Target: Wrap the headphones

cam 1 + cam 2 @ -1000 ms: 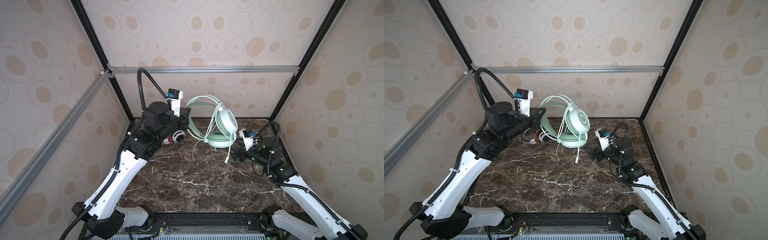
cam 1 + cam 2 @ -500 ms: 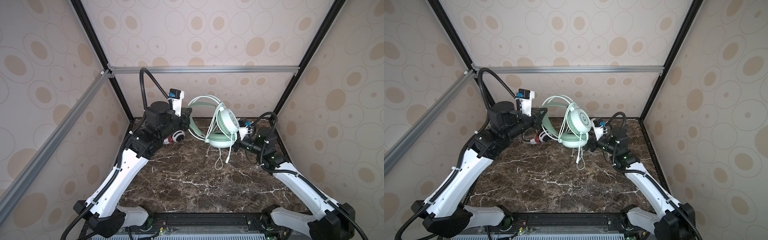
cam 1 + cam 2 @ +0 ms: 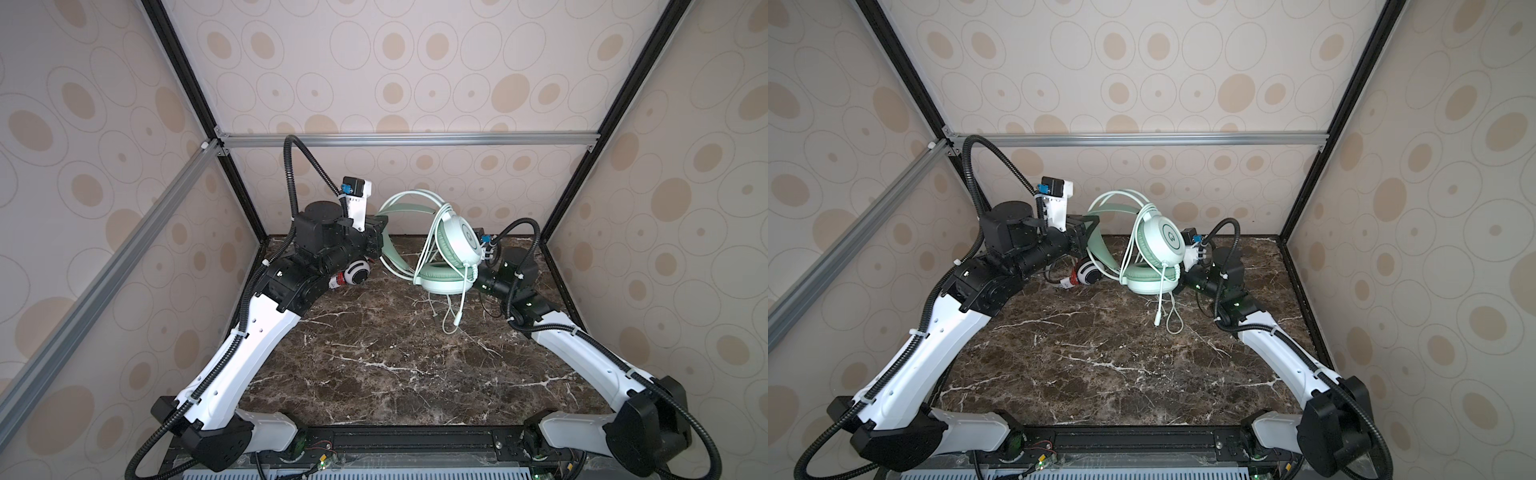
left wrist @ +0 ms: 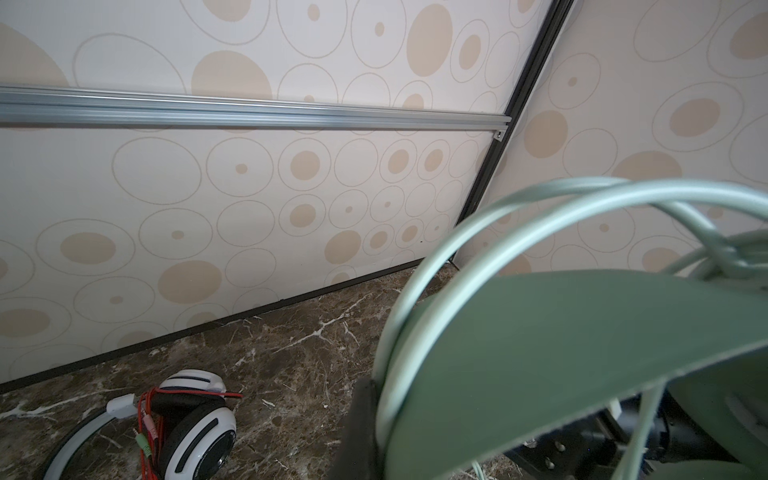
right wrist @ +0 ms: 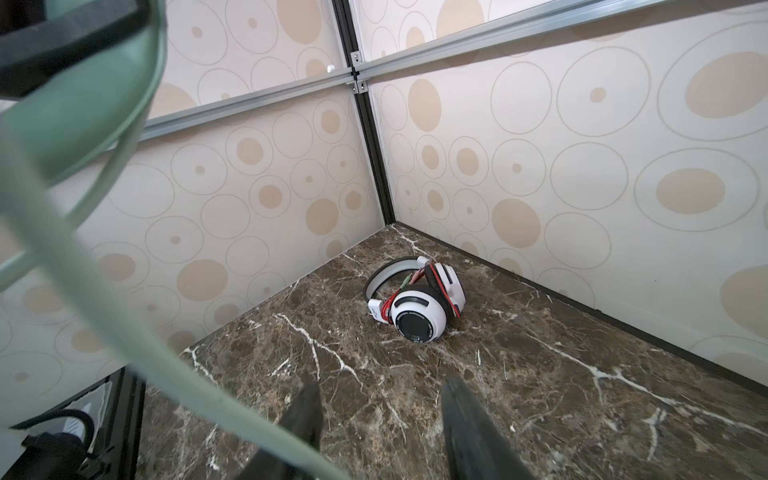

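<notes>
Jaws narrowing but parted, the right gripper (image 5: 374, 413) is arriving beside the cable (image 5: 137, 332), likely for wrapping, while the left gripper (image 3: 379, 235) is clamping the mint-green headset (image 3: 459, 245).

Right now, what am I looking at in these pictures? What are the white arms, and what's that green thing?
Those are two robot arms on a marble table. Two pictures look down from above on the whole scene; the other two come from a small camera on each arm's wrist. The left gripper, that arm's pinching hand, is shut on the band of the green headphones, and their cable dangles loose. The right gripper is open beside them, holding nothing. On the table near the back corner lie white headphones with a red cable.
</notes>
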Robot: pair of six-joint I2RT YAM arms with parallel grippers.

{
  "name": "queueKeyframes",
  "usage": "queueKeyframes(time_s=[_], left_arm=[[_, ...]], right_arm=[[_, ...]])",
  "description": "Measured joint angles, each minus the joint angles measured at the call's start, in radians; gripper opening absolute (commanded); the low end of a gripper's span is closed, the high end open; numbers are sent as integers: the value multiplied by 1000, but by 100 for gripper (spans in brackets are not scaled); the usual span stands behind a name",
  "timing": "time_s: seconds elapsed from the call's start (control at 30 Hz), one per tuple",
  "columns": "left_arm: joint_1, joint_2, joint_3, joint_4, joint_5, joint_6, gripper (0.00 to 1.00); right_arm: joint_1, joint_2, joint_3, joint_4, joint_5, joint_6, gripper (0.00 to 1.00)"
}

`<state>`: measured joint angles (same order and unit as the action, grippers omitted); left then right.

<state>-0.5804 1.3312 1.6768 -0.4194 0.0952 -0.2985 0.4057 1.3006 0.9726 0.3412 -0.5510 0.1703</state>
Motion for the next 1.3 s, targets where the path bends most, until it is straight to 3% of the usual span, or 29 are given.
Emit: queueKeyframes(time_s=[0.17, 0.37, 0.83, 1.03, 1.3], left_arm=[[0, 8, 11, 0, 8, -5, 0], [0, 9, 15, 18, 10, -22, 0], [1, 9, 14, 41, -4, -66, 0], [1, 9, -13, 74, -89, -122, 0], [2, 39, -12, 72, -254, -212, 0]], right_arm=[[4, 97, -14, 94, 2, 56, 46], [11, 142, -27, 149, 3, 76, 29], [14, 169, -130, 201, 6, 98, 4], [36, 137, -152, 178, 38, 89, 0], [117, -21, -237, 87, 135, 55, 0]])
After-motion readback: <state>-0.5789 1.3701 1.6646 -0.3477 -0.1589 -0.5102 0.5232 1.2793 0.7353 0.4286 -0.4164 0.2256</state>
